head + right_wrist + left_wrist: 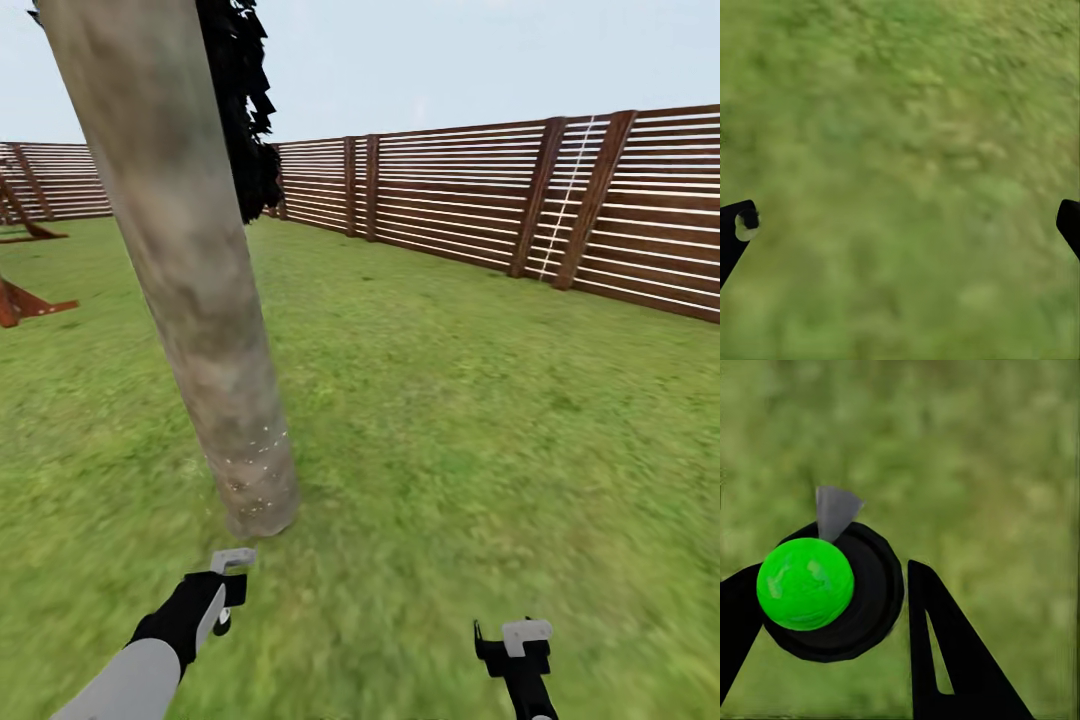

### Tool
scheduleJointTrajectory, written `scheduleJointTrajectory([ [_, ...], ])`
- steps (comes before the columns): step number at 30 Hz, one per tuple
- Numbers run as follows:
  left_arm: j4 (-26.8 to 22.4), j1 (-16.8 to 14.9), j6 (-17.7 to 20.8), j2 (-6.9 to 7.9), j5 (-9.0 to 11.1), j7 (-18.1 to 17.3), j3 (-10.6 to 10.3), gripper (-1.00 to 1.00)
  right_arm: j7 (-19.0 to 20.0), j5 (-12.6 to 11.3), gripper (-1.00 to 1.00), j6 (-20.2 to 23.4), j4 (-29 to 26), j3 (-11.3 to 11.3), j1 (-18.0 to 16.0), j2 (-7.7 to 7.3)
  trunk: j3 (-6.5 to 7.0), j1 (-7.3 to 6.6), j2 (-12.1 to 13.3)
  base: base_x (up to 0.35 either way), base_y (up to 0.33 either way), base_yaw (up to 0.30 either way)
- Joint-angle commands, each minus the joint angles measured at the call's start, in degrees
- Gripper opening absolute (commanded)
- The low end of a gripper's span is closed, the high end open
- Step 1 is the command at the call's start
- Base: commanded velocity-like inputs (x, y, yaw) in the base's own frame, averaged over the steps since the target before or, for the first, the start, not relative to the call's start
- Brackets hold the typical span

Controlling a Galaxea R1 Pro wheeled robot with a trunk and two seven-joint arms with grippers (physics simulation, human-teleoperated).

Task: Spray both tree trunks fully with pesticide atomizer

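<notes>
No legible writing. Left gripper (832,607) pinches the green-topped black atomizer (806,583); right gripper (900,225) spread over grass (450,400). Mottled grey trunk (200,300) bears white specks.

- Black-dark, ragged-leaved narrow cypress (245,110), standing behind the pale column, near the fence corner.
- Reddish-brown wooden angled braces (25,300) at the far left edge, resting on the lawn; a second such brace (25,222) farther back.
- Thin white line (567,200) running slantwise down the slats, between two leaning posts.
- Pale hazy blue sky (450,55) overhead.
</notes>
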Motion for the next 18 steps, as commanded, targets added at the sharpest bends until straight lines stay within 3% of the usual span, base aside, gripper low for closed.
scheduleJointTrajectory([
  [1, -0.16, -0.04, 0.29, -0.09, -0.55, -0.10, 0.47, -1.00, -0.60, 0.50, 1.00, 0.08, 0.02, 0.29, -0.01, -0.01, -0.05, -0.01, -0.02, -0.015, -0.276, 0.276],
  [4, -0.20, -0.06, 0.30, -0.24, -0.52, -0.11, 0.46, -1.00, -0.59, 0.51, 1.00, 0.08, 0.02, 0.31, -0.01, -0.01, -0.05, -0.01, -0.02, 0.151, -0.248, 0.186],
  [10, -0.23, -0.04, 0.30, -0.36, -0.52, -0.09, 0.46, -1.00, -0.61, 0.52, 1.00, 0.07, 0.03, 0.31, -0.01, -0.01, -0.05, -0.01, -0.02, 0.199, -0.212, 0.012],
  [18, -0.29, -0.04, 0.31, -0.37, -0.52, -0.07, 0.50, -1.00, -0.55, 0.57, 1.00, 0.08, 0.03, 0.31, -0.01, -0.01, -0.05, -0.01, -0.02, 0.014, -0.273, 0.000],
])
